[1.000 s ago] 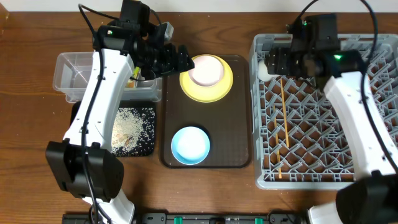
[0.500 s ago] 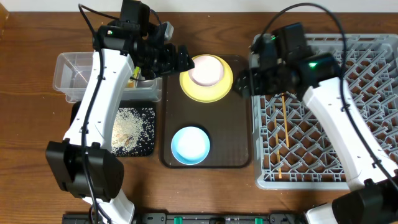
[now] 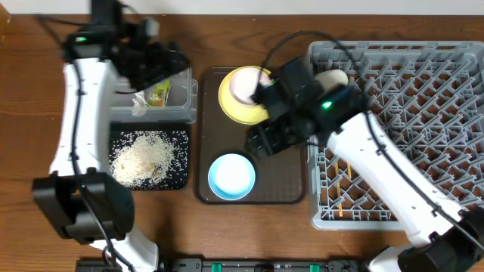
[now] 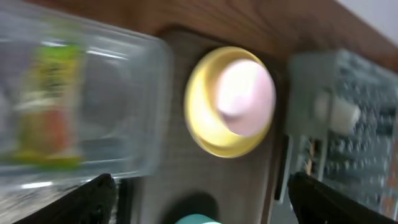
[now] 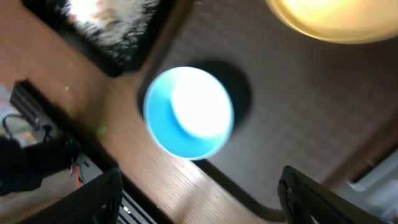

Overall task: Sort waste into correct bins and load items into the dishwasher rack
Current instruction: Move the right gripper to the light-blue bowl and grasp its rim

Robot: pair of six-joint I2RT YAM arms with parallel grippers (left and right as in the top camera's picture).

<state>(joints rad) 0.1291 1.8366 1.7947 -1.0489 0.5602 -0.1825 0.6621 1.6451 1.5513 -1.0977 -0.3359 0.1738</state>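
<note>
The large square grey plastic dishwasher rack [image 3: 423,68] sits just right of the dark brown rectangular serving tray [image 3: 281,185], our landmark throughout. Left of that tray lie a clear rectangular plastic tub [image 3: 181,106] and, nearer us, a shallow black rectangular tray [image 3: 180,137].

On the serving tray's far end rests a round yellow plate [image 3: 229,106] with a white bowl [image 3: 243,85] on it. On its near end stands a light blue bowl [image 3: 231,175].

The right gripper [image 3: 259,140] hovers over the middle of the serving tray, between plate and blue bowl. Its jaws are spread wide and empty. The left gripper [image 3: 162,64] hangs left of the serving tray, over the clear tub, also spread wide and holding nothing.

A small white cup [image 3: 333,78] lies in the rack's far corner beside the serving tray. Two thin wooden chopsticks [image 3: 350,180] lie in the rack along the side nearest it. A green-and-yellow snack wrapper [image 3: 156,94] is in the tub, with a small crumpled white tissue [image 3: 139,107] next to it. Loose whitish rice scraps [image 3: 144,157] cover the black tray.

We judge the blue bowl to be the right arm's next pick. To do it well, it should lower with one finger inside the rim and one outside. Then it should pinch the wall firmly, lift clear of the tray's lip, and seat the bowl between pegs away from cup and chopsticks.
</note>
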